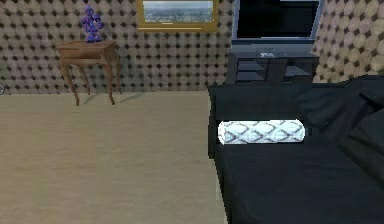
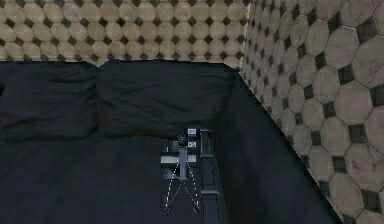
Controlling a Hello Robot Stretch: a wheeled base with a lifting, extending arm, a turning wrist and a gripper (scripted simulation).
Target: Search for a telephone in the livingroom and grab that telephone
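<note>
In the arm side view my arm (image 2: 207, 180) rises from the bottom edge over a black sofa (image 2: 120, 110). At its far end stand the two white marked squares (image 2: 190, 138), and left of them the gripper's dark body with two thin fingers. The gripper (image 2: 180, 198) hangs over the dark seat cushion, and I cannot tell whether it holds anything. In the forward view the same black sofa (image 1: 300, 175) takes up the lower right, with a white patterned bolster pillow (image 1: 267, 133) lying on it.
A small wooden side table (image 1: 88, 62) with a purple plant (image 1: 92, 24) stands at the far wall on the left. A television (image 1: 277, 20) sits on a dark stand (image 1: 272, 68), beside a framed picture (image 1: 177, 13). Tan floor (image 1: 100, 160) stretches left of the sofa.
</note>
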